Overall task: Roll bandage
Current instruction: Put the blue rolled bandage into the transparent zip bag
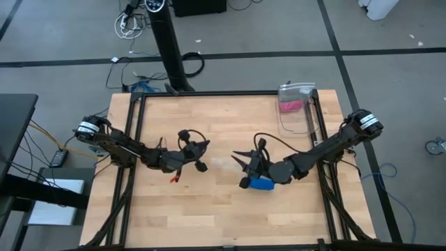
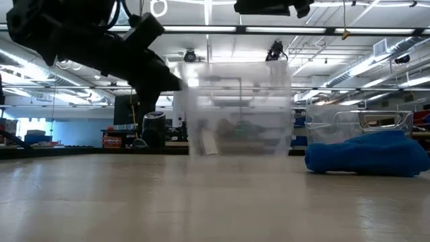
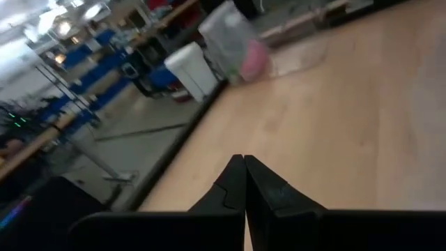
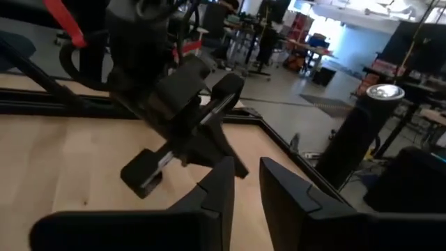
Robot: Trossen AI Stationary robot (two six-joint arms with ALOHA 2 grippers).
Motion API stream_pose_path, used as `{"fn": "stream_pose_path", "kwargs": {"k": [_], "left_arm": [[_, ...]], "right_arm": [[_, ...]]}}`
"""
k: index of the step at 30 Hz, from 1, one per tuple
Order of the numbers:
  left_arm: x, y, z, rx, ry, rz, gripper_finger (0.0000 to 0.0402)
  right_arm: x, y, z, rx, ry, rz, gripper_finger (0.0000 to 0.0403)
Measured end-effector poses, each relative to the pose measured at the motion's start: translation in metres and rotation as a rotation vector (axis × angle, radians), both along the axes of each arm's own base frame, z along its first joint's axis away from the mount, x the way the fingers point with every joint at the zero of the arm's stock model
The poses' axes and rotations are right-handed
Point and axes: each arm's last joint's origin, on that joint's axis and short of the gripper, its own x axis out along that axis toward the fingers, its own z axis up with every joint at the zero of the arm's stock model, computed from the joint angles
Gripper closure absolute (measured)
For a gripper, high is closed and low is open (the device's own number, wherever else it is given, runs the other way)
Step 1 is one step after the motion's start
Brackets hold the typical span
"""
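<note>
High view shows the blue bandage [image 1: 262,184] bunched at the slightly parted right claw's [image 1: 239,160] five o'clock, left claw [image 1: 203,155] clenched empty.

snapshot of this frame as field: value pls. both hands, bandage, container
left hand: left of table centre, fingers shut, holding nothing visible
right hand: right of centre, fingers slightly apart, empty
blue bandage: on the table beside the right arm, not gripped
clear container: at back right of table, pink item inside
table: wooden top
task state: rolling not visibly started
</note>
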Motion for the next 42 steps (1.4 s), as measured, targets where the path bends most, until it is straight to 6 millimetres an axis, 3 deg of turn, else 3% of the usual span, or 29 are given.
{"fn": "stream_pose_path", "kwargs": {"k": [5,8,11,14,21,27,34,42], "left_arm": [[0.0,0.005,-0.009,-0.09,0.039,-0.041,0.0401],[-0.001,0.006,-0.013,-0.123,0.06,-0.042,0.0398],[-0.004,0.005,-0.015,-0.15,0.08,-0.033,0.0395],[-0.009,0.001,-0.013,-0.214,0.095,-0.062,0.0394],[-0.034,-0.012,-0.017,-0.45,0.138,-0.331,0.0396],[-0.05,-0.027,-0.02,-0.511,0.133,-0.481,0.0393],[-0.053,-0.031,-0.024,-0.586,0.135,-0.473,0.036],[-0.053,-0.031,-0.025,-0.58,0.153,-0.469,0.0289]], "right_arm": [[-0.009,-0.011,0.005,0.031,0.048,-0.022,0.0328],[-0.011,-0.022,0.004,0.149,0.085,0.033,0.0313],[-0.006,-0.03,-0.009,0.273,0.16,0.112,0.0292],[0.002,-0.028,-0.025,0.289,0.232,0.164,0.0271],[0.042,0.008,-0.049,0.22,0.426,0.253,0.0246],[0.088,0.042,-0.062,0.117,0.657,0.223,0.0249],[0.132,0.07,-0.072,0.044,0.807,0.189,0.0252],[0.165,0.086,-0.089,-0.013,0.906,0.147,0.0261]]}}
